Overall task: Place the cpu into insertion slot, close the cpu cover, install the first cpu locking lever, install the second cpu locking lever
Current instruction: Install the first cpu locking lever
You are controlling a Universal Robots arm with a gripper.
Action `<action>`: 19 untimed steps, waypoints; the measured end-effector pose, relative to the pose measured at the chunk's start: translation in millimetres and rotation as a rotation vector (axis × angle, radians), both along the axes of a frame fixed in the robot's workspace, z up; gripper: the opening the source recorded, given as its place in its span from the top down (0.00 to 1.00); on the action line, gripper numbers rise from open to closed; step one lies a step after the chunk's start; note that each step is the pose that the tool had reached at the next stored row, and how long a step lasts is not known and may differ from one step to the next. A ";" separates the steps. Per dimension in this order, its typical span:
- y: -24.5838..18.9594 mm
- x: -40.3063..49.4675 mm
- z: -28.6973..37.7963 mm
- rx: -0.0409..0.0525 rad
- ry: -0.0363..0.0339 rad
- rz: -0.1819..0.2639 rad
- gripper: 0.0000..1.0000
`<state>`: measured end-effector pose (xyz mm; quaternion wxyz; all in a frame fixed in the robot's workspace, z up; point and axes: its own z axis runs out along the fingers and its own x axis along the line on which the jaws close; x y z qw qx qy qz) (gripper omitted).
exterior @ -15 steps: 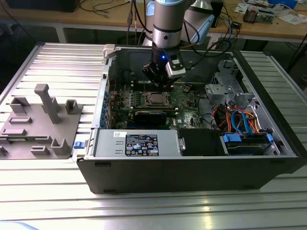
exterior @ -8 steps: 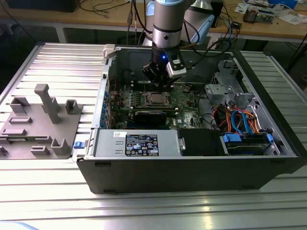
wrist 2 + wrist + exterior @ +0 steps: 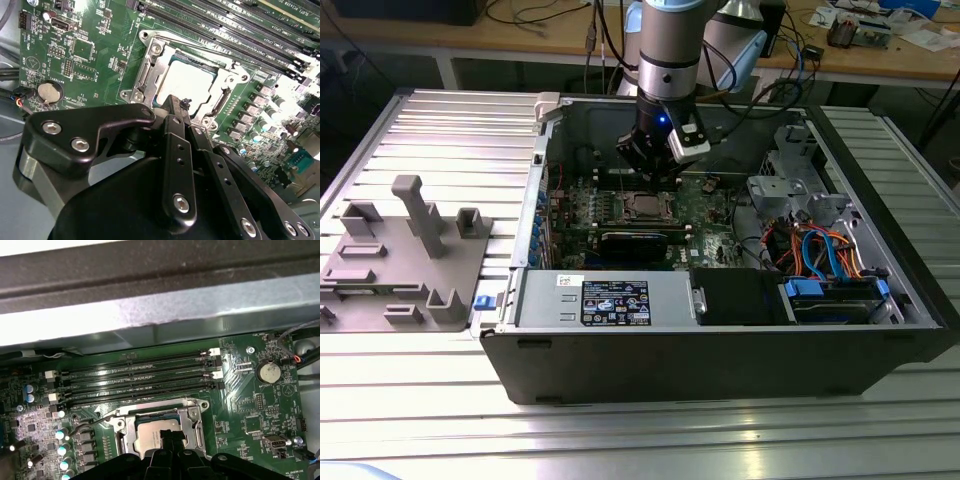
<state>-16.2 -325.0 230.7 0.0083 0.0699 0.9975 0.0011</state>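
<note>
Cpu [image 3: 186, 82] seated in insertion slot [image 3: 150, 65], cpu cover [image 3: 227, 87] closed

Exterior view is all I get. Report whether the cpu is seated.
Observer: In the second wrist view the cpu lies flat on the green motherboard, silver top showing.
Operator: Now report the cover.
Observer: The cpu cover lies down around the cpu, which shows through its window.
Operator: Give me the gripper's position.
Observer: The gripper sits right at one edge of the cpu cover, beside the cpu.
</note>
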 end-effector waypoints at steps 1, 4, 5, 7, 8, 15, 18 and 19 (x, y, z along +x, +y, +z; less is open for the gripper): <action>0.0 0.0 0.0 0.0000 0.0000 0.002 0.89; 0.0 0.0 0.0 0.0000 0.0000 0.009 0.89; 0.0 0.0 0.0 0.0000 0.0000 0.012 0.89; 0.0 0.0 0.0 0.0000 0.0000 0.017 0.89; 0.0 0.0 0.0 -0.0001 0.0000 0.020 0.89; 0.0 0.0 0.0 -0.0001 0.0000 0.057 0.89; 0.0 0.0 0.0 -0.0001 0.0000 0.068 0.89; 0.0 0.0 0.0 -0.0001 0.0000 0.072 0.89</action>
